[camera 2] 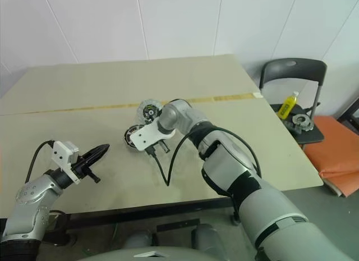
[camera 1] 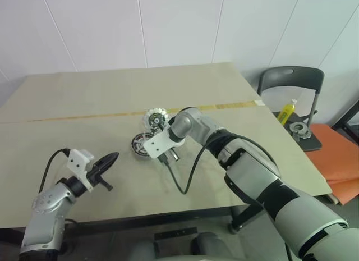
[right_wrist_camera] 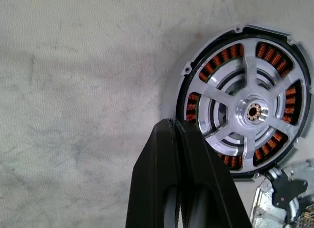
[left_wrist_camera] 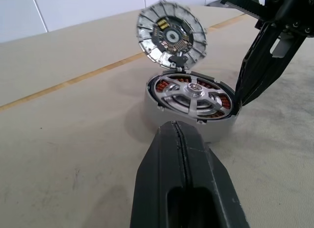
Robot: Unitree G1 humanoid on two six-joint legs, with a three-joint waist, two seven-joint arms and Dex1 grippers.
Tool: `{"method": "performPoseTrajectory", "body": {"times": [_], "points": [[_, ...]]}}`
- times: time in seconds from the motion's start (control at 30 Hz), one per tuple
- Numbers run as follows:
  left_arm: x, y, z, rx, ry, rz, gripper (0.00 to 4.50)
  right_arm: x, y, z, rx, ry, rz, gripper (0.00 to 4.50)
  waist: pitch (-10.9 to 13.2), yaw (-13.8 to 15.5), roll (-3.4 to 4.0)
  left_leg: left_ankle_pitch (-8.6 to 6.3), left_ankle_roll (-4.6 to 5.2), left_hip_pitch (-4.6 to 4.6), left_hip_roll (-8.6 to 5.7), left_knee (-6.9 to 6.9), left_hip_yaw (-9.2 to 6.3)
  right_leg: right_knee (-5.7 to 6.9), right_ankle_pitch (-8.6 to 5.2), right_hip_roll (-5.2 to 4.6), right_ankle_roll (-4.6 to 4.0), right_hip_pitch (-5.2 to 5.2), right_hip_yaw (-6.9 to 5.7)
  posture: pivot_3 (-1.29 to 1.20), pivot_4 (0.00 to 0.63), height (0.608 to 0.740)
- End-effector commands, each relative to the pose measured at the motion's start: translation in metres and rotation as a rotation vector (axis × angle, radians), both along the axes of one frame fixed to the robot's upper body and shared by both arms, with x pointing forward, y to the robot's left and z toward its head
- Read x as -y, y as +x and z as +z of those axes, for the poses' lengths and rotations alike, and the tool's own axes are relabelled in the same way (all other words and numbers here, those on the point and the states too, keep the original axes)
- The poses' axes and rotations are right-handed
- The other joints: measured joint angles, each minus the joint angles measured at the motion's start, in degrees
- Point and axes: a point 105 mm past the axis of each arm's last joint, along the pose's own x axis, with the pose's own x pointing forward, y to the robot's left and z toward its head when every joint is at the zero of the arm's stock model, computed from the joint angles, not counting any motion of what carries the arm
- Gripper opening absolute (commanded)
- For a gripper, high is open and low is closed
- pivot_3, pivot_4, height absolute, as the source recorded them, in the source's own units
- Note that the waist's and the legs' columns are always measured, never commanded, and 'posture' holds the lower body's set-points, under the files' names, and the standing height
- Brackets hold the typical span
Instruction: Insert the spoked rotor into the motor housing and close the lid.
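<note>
Raised lid (left_wrist_camera: 170,36) blocks the motor housing (left_wrist_camera: 191,98) from behind, front open

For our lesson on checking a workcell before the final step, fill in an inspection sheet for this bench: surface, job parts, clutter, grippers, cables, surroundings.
Surface: beige table, tape strip across it.
Job parts: spoked rotor seated in motor housing; lid raised, tilted open at the housing's rim.
Clutter: nothing seen.
Grippers: left gripper shut, empty, short of the housing; right gripper shut, empty, at the housing's edge.
Cables: black cable looped over the table.
Surroundings: chair holding a yellow bottle.
</note>
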Motion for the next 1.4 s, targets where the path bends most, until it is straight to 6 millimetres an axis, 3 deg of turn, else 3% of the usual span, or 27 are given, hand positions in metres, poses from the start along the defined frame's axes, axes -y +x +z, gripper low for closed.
{"method": "performPoseTrajectory", "body": {"times": [0.03, 0.43, 0.7, 1.0, 1.13, 1.4], "points": [[0.003, 0.004, 0.008, 0.035, 0.006, -0.012, 0.0, -0.004, -0.001, 0.009, -0.013, 0.037, 0.001, 0.04, 0.0, 0.0, 0.0, 0.0, 0.0, 0.0, 0.0, 0.0, 0.0, 0.0, 0.0, 0.01, 0.0, 0.0, 0.0, 0.0, 0.0, 0.74], [0.005, 0.006, 0.004, 0.027, -0.005, -0.006, 0.0, -0.014, -0.029, 0.026, -0.309, 0.102, -0.031, 0.04, 0.0, 0.06, 0.0, 0.0, 0.0, -0.05, 0.0, -0.02, -0.02, 0.0, 0.02, 0.05, 0.04, -0.02, -0.03, 0.0, 0.0, 0.74], [0.004, 0.006, 0.003, 0.025, -0.007, 0.001, 0.0, -0.025, -0.036, 0.031, -0.454, 0.186, -0.298, 0.04, -0.01, 0.11, -0.02, 0.0, 0.0, -0.06, -0.01, 0.01, -0.02, 0.04, 0.01, 0.04, 0.02, -0.06, -0.03, 0.0, 0.0, 0.74], [0.001, 0.006, 0.003, 0.024, -0.007, 0.014, 0.0, -0.03, -0.039, 0.007, -0.487, 0.151, -0.592, 0.04, -0.02, 0.13, -0.03, 0.0, -0.01, -0.13, -0.02, 0.04, -0.01, 0.05, 0.0, 0.05, 0.01, -0.15, -0.05, 0.0, 0.0, 0.74], [0.0, 0.006, 0.003, 0.025, -0.008, 0.017, 0.0, -0.038, -0.042, 0.002, -0.604, 0.154, -0.744, 0.04, -0.08, -0.03, -0.1, -0.01, -0.02, -0.05, -0.02, 0.12, -0.01, 0.05, 0.0, 0.03, 0.01, -0.15, -0.06, 0.0, 0.0, 0.74], [-0.001, 0.006, 0.002, 0.024, -0.007, 0.018, 0.0, -0.055, -0.027, 0.017, -0.698, 0.286, -0.921, 0.04, 0.01, 0.56, 0.11, -0.11, -0.19, -0.07, -0.01, 0.19, -0.06, 0.03, 0.02, -0.18, -0.04, -0.2, -0.22, 0.0, 0.0, 0.74]]}}
